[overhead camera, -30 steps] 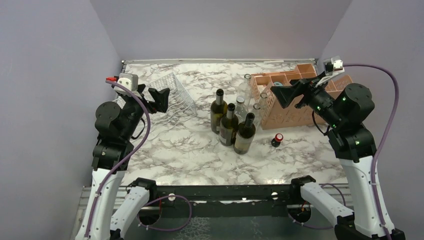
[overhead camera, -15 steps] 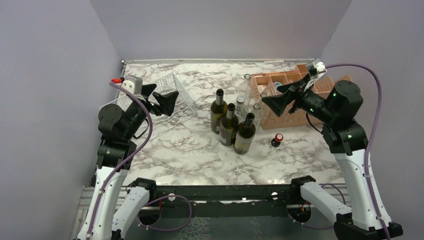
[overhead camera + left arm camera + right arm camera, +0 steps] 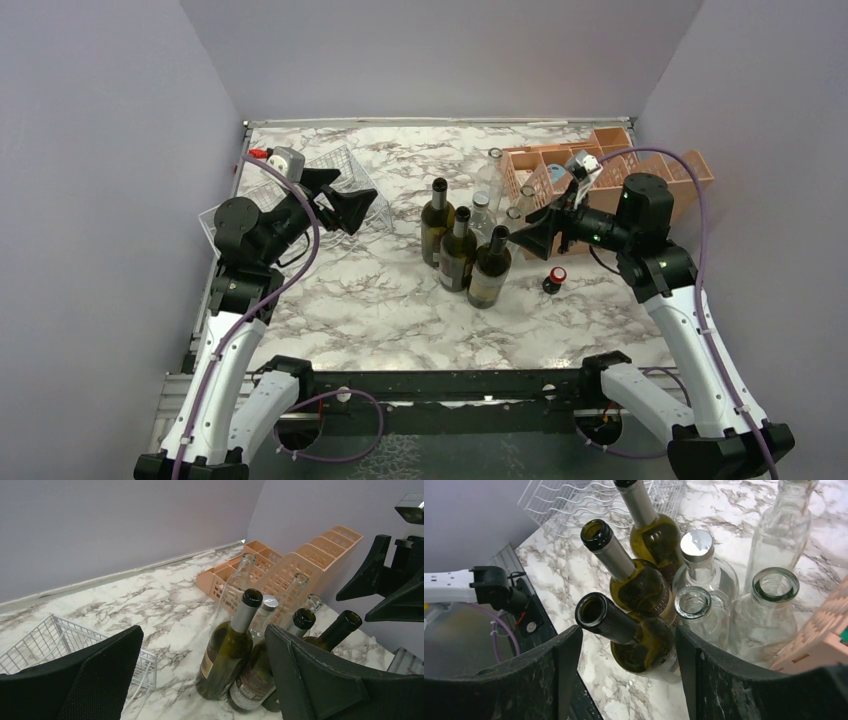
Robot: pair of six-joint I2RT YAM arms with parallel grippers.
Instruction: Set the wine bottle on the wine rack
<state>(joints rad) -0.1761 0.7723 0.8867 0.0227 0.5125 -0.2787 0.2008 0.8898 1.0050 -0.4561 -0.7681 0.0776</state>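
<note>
Three dark green wine bottles stand upright mid-table: a front one (image 3: 489,270), a middle one (image 3: 457,252) and a back one (image 3: 435,224). The white wire wine rack (image 3: 372,207) sits at the far left, empty, partly hidden by my left arm. My left gripper (image 3: 356,207) is open and empty above the rack's right end, left of the bottles. My right gripper (image 3: 527,234) is open and empty, just right of the front bottle. In the right wrist view that bottle (image 3: 640,641) shows between my open fingers (image 3: 559,670). In the left wrist view the bottles (image 3: 227,652) stand ahead.
Four clear glass bottles (image 3: 491,176) stand behind the green ones. An orange divided crate (image 3: 590,232) stands at the back right. A small red-capped object (image 3: 553,279) lies right of the front bottle. Walls close in on the left, the right and the back.
My right gripper has swung left and down from over the crate to beside the front bottle. My left gripper has moved right, toward the bottles. The bottles have not moved.
</note>
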